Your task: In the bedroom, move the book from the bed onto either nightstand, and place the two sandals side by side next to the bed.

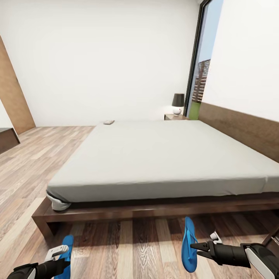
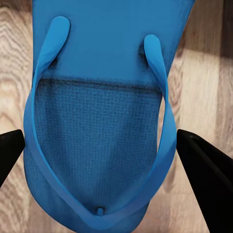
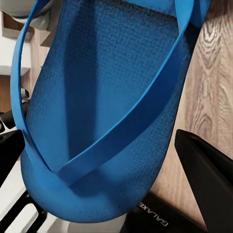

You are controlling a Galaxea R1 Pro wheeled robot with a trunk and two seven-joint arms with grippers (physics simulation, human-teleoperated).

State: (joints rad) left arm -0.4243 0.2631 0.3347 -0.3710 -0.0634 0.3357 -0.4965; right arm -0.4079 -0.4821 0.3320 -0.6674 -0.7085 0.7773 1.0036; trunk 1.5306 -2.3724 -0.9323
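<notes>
One blue sandal (image 1: 188, 245) is gripped at its edge by the right gripper (image 1: 195, 245) and held just above the wood floor (image 1: 131, 244) before the bed (image 1: 162, 155). The other sandal (image 1: 66, 252) is clamped between the fingers of the left gripper (image 1: 62, 259). The book (image 1: 108, 122) lies on the mattress's far left corner, away from the nightstand (image 1: 174, 116).

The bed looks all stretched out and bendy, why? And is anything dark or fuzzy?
Head view: the wide lens stretches the bed, and a dark shadow lies under its frame. Left wrist view: the sandal is sharp, with soft shadow by its strap. Right wrist view: the other sandal sits close, its strap casting a dark band.
</notes>
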